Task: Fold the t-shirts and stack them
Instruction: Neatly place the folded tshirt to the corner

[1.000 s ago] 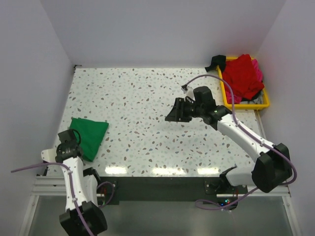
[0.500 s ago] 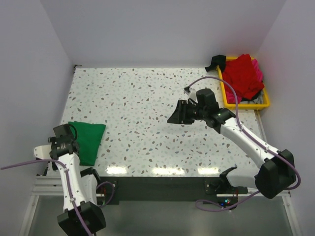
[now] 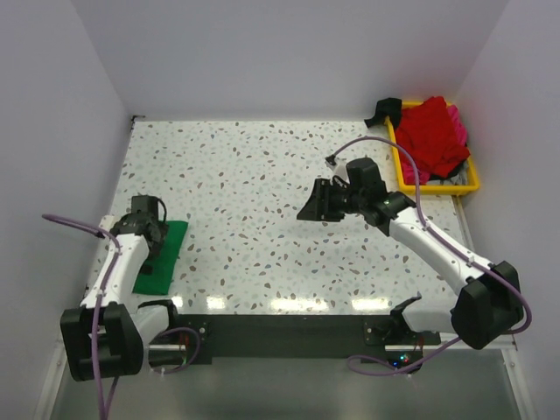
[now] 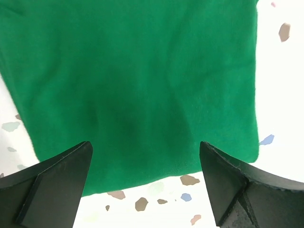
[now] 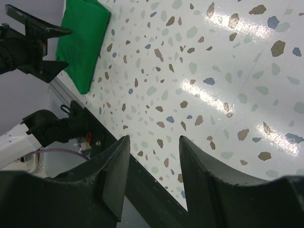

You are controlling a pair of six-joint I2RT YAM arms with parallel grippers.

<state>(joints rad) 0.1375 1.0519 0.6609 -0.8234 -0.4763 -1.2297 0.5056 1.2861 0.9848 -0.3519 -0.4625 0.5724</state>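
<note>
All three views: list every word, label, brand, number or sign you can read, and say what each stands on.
No text can be read in any view.
The green t-shirt: plain cloth, no print or tag showing.
The red t-shirt and the yellow tray: no marking visible.
The table: coloured speckles only, no writing.

Left arm reaches forward from its base on the left side, wrist bent over – left gripper points downward, jaws spread wide, both fingers low at the corners of the wrist view with a broad gap between. Right arm stretches diagonally inward and forward, forearm long and low, right gripper aimed leftward – jaws partly apart, fingers clamped on nothing.
</note>
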